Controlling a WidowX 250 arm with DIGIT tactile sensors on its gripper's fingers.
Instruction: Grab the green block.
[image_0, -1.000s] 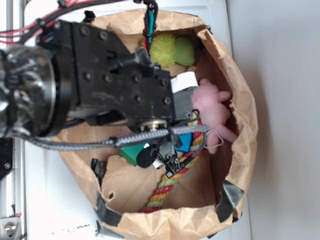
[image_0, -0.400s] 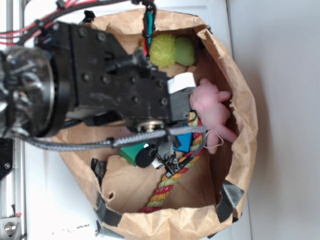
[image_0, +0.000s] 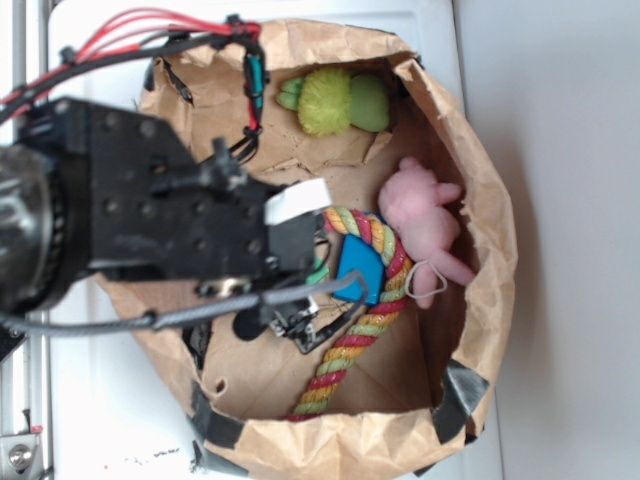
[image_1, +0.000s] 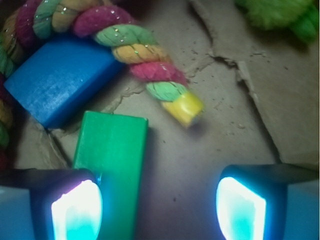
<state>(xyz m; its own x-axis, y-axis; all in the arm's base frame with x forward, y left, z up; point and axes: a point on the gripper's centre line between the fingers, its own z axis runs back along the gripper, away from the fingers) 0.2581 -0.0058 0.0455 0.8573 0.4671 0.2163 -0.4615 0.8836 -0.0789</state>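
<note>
The green block (image_1: 112, 165) lies flat on the brown paper floor in the wrist view, its long side running toward the camera. My gripper (image_1: 157, 210) is open just above it. The block's near end sits against the inner side of the left finger (image_1: 75, 210), and the right finger (image_1: 240, 207) stands well clear over bare paper. In the exterior view my gripper (image_0: 300, 325) hangs low inside the bag, and the arm hides the green block.
A blue block (image_1: 62, 80) (image_0: 358, 272) lies near the green block's far end. A multicoloured rope (image_1: 125, 40) (image_0: 375, 320) curls around it. A lime plush toy (image_0: 335, 102) and a pink plush toy (image_0: 420, 220) lie further in. Paper bag walls (image_0: 490, 230) ring everything.
The arm has shifted left in the exterior view, uncovering the rope loop and lime plush. The green block, visible earlier beside the gripper, is now covered by it.
</note>
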